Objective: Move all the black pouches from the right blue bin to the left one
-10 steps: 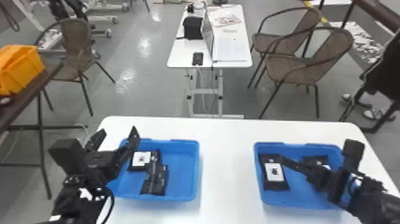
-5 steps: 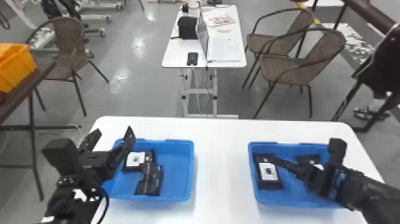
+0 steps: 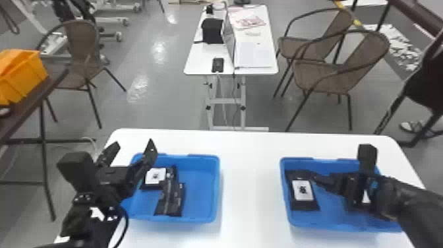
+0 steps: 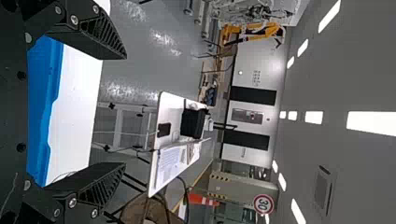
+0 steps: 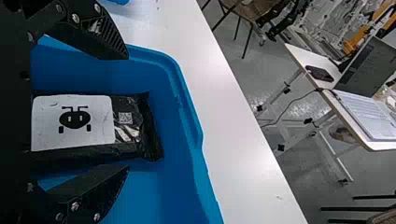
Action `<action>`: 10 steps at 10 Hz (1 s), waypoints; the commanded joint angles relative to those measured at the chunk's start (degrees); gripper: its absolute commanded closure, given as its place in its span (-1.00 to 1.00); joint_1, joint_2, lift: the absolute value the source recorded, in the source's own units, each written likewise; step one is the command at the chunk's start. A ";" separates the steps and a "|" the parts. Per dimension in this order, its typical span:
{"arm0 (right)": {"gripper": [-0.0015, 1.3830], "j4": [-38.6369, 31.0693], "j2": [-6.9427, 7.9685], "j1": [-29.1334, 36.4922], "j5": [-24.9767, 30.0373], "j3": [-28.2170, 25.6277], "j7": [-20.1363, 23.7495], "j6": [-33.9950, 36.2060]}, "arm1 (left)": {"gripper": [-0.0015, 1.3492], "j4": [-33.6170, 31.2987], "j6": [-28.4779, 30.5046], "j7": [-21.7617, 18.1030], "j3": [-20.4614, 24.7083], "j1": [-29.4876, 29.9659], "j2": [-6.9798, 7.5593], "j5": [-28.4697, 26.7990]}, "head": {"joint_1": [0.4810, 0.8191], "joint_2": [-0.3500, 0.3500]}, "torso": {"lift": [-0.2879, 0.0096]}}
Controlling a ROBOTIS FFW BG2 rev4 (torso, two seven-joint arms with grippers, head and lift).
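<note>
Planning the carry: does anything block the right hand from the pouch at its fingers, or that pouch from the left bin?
Nothing visible separates the right hand from the pouch. Toward the left bin stand its right wall and the left wall of the right bin, with nothing visible on the white table between.

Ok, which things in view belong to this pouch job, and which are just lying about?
Job:
- left blue bin, right blue bin
- black pouches in both
- left gripper, right gripper

Lying about:
- orange bin
- chairs
- papers on the far table
</note>
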 commanded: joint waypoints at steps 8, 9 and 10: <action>-0.16 1.33 1.20 0.55 1.33 0.54 -3.07 0.59 | -0.67 0.00 -0.66 0.09 0.37 0.50 -0.15 0.04 | 0.27 0.22 | 1.00; 0.31 2.65 1.11 0.38 -0.70 0.54 -3.07 0.59 | -0.67 0.09 -0.57 0.09 0.37 0.59 -0.15 -0.05 | 0.27 0.22 | 1.00; 0.53 2.56 1.11 0.82 -1.93 0.45 -3.07 0.15 | -0.67 0.09 -0.57 0.09 0.29 0.59 -0.15 -0.14 | 0.27 0.23 | 1.00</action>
